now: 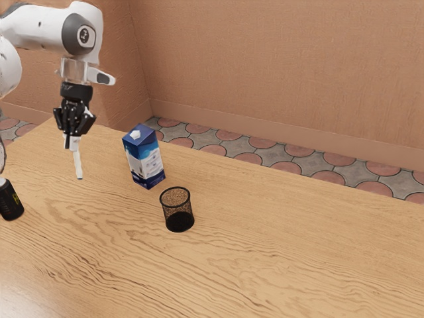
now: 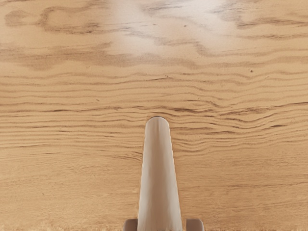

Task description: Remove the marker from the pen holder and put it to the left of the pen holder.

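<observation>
A slim white marker (image 1: 78, 162) with a small blue patch at its lower end is out of the pen holder and hangs nearly upright, tilted slightly, from the black gripper (image 1: 72, 140). The claw is clamped on it, a finger on each side; in the wrist view, the marker's pale barrel reaches out from between two fingertips, with wood grain behind it. I cannot tell whether its lower end touches the table. The gripper is at the end of a white arm with dark grey joint covers (image 1: 40, 25), which comes in from the exterior view's upper left. Toward the exterior view's right from the marker stands a blue and white carton (image 1: 144, 160) with a white cap, upright on the table. Near the carton, toward the exterior view's lower right, is the pen holder (image 1: 177, 211), a round black mesh cup, also upright. At the exterior view's left edge, partly cut off, is a black container (image 1: 9, 201) with yellow-green markings. Everything stands on a light wooden table (image 1: 265, 245) with wavy grain. Beyond it are a floor (image 1: 288, 167) of reddish rounded tiles set in grey and a plain orange-brown wall (image 1: 278, 66).
</observation>
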Controlling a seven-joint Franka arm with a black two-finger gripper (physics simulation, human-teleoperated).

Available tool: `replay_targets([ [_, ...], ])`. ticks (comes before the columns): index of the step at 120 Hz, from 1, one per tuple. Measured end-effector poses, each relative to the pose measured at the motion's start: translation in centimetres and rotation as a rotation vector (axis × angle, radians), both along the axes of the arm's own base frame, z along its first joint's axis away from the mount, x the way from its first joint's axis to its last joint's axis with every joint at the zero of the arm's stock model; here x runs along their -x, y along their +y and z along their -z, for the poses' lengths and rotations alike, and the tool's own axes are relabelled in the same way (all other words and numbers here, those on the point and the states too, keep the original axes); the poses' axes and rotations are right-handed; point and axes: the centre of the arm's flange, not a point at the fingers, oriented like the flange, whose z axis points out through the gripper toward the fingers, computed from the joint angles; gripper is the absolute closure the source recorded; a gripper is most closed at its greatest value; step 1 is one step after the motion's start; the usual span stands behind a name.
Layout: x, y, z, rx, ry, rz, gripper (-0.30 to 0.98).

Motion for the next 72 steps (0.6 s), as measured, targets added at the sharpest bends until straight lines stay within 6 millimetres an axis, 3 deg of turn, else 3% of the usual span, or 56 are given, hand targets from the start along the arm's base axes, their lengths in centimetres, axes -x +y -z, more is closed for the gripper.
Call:
replay_targets([
  [15,-0.9,2.5,4.9,0.016,0.095,-0.056,0.76],
  [72,-0.1,8.8,14.8,0.1,0.256,-0.204,0.76],
])
